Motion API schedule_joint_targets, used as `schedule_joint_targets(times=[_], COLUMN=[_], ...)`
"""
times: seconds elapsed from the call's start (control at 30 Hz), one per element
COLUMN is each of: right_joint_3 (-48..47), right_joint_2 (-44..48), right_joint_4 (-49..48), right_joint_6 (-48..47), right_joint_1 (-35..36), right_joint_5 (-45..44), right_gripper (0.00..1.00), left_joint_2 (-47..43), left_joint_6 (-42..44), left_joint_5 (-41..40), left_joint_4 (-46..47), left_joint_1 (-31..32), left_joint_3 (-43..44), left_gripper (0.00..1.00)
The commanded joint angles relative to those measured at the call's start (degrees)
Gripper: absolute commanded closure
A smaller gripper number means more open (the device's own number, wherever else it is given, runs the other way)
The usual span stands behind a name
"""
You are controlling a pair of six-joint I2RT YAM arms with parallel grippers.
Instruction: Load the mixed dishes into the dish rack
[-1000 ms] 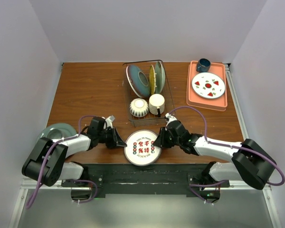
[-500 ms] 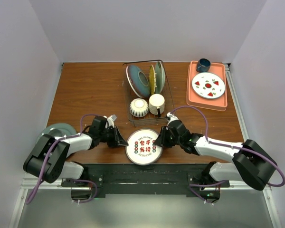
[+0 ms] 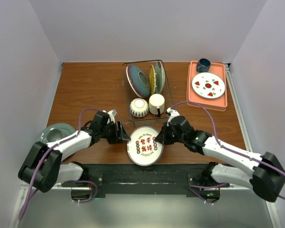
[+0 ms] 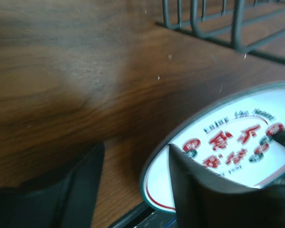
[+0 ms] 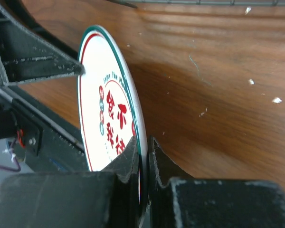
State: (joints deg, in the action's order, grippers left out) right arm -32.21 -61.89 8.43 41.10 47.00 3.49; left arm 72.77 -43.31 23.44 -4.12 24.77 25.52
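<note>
Right end effector clamped narrow on the right rim of the red-lettered plate, low centre of the overhead frame, just in front of the dish rack. Left end effector spread wide, straddling the opposite rim with no visible clamp. Plate tilted with its right side raised, so apparently carried by one thin pinch alone.

Likely trouble from here:
- Swivel or slip inside that pinch under the plate's own weight, ending in a drop onto the worktop or over its near edge at the bottom of the frame.
- Snag of the rim on a left finger if lifted before full clearance on that side.
- Further on, a knock against the cream mug or the striped bowl filling the rack's near end.
- Likewise a knock against the upright dishes crowding the far slots. Little free room there, as far as can be judged.

Hard to make out:
- Contact or gap between the plate's lower edge and the worktop.
- Any touch of the left fingers on the plate, given the blurred left wrist view.
- Free divider slots, hidden behind the racked dishes.
- Small lettering around the plate's centre, too fine to read.

Cut off in the right wrist view: the plate's lower part, behind the fingers. Rack reduced to a few wires along the top of both wrist views.
</note>
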Motion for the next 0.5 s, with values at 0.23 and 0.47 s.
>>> schedule_joint_targets(times=[0.23,0.47], right_joint_3=[-31.9,-52.2], right_joint_2=[5.3,-10.9], right_joint_4=[22.6,20.3], right_joint_6=[-11.1,-21.6], right_joint_1=[0.4,0.5], right_joint_5=[-11.3,-20.3], right_gripper=[1.0,1.0], left_joint_2=[-16.3,-19.1], left_joint_6=[8.5,9.3], left_joint_5=[-31.0,-36.0], left_joint_4=[-26.2,-30.4], left_joint_1=[-0.4,-0.7], left_joint_3=[22.8,29.1], left_gripper=[0.0,0.0])
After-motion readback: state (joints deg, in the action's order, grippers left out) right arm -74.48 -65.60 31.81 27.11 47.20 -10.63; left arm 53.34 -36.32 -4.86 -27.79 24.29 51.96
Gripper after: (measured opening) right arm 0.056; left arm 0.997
